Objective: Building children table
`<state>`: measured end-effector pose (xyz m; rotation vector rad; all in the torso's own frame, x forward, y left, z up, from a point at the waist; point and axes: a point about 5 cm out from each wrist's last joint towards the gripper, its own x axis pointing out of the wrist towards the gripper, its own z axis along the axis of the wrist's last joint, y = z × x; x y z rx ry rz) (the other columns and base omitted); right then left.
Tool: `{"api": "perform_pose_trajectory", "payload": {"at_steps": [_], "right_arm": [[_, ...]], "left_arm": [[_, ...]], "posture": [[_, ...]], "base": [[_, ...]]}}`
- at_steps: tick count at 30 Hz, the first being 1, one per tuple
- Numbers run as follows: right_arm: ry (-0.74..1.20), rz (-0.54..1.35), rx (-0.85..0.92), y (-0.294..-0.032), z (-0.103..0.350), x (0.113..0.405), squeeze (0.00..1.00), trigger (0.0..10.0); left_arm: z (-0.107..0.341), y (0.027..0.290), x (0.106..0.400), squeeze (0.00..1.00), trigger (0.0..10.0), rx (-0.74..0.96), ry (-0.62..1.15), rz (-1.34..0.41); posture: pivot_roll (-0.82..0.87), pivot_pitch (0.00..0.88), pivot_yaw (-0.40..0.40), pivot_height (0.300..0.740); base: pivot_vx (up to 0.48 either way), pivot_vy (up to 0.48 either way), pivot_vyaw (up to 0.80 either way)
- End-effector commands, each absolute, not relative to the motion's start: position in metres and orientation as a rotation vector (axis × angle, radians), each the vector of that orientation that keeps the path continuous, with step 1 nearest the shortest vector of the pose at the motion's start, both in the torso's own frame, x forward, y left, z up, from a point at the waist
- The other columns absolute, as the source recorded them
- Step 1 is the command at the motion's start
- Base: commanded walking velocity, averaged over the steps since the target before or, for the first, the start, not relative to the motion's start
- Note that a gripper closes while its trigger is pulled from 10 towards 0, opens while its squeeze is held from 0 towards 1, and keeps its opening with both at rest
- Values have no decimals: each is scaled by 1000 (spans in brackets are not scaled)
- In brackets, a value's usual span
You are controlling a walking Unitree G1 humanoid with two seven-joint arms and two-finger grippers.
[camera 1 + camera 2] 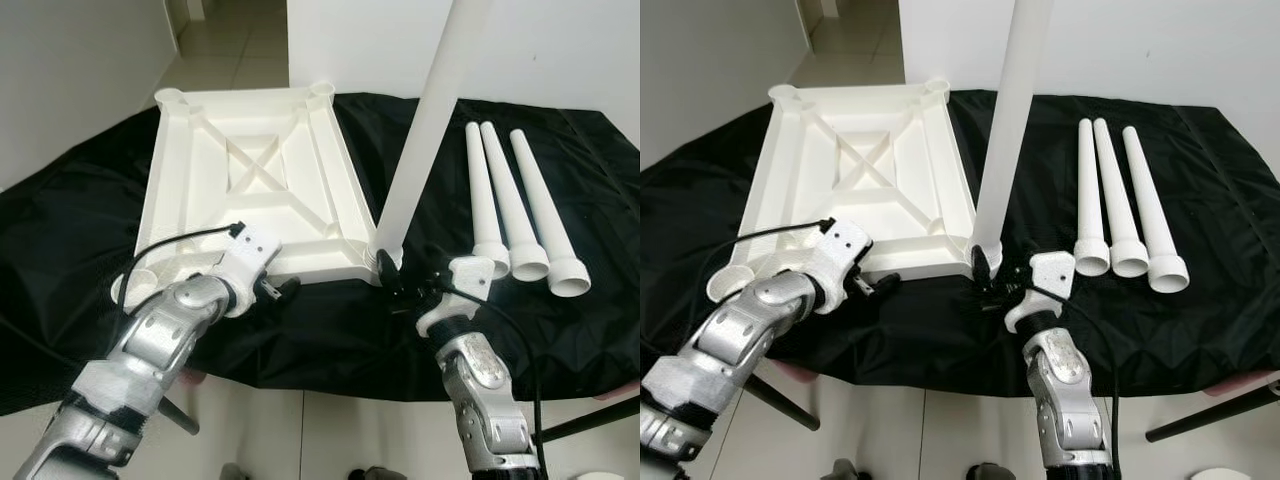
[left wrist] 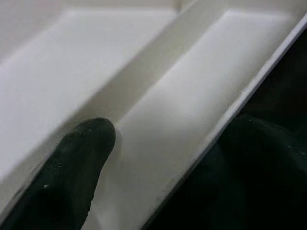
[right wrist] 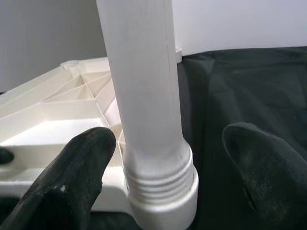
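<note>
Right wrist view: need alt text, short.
A white table leg stands upright with its threaded end in a corner socket of the upturned white tabletop, framed by the right gripper's two black fingers, open on either side and not touching it. Black cloth covers the surface behind, with a pale wall beyond.

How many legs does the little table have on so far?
One leg stands in the near right corner of the upside-down tabletop. The right tool sits open around its threaded base, so it may not be tight yet. The left tool is open astride the near edge. Three legs lie waiting on the black cloth.
</note>
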<state>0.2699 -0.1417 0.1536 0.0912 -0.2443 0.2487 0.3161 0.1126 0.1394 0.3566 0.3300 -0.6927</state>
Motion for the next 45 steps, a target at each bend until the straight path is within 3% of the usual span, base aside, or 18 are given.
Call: {"api": "perform_pose_trajectory", "payload": {"at_steps": [1,11,13,14,15,16,20,22,25,26,40,45], "right_arm": [[-248,231,85,-146,153,272,0,10000],[-269,226,75,-149,157,279,0,10000],[-279,226,76,-148,159,282,0,10000],[-282,225,75,-148,160,283,0,10000],[-282,225,75,-148,160,283,0,10000],[-286,226,73,-148,161,285,0,10000],[-289,231,56,-146,161,286,0,10000],[-290,240,62,-144,161,288,0,10000],[-290,250,64,-142,162,288,0,10000],[-290,253,63,-141,162,288,0,10000],[-295,270,61,-139,161,293,0,10000],[-299,274,60,-138,161,293,0,10000]], "left_arm": [[133,116,318,0,10000,372,394,-666],[132,119,325,0,10000,376,399,-602],[132,119,326,0,9412,364,395,-592],[132,119,326,0,4118,365,395,-591],[132,119,326,0,4118,365,395,-591],[132,118,326,0,1569,370,393,-591],[131,119,326,0,2157,372,393,-589],[129,118,325,0,706,375,395,-589],[129,118,325,0,667,373,397,-589],[129,118,324,0,0,370,396,-591],[136,126,320,0,0,359,383,-516],[143,141,324,0,0,299,372,-350]], "posture": [[-83,89,55,740],[-89,85,58,740],[-91,84,58,740],[-91,85,57,740],[-91,85,57,740],[-92,85,56,740],[-92,87,55,740],[-90,86,48,740],[-88,85,44,740],[-88,85,44,740],[-83,65,37,740],[-83,58,37,740]], "base": [[0,0,0],[0,0,0],[0,0,0],[0,0,0],[0,0,0],[0,0,0],[0,0,0],[0,0,0],[0,0,0],[0,0,0],[0,0,0],[0,0,0]]}}
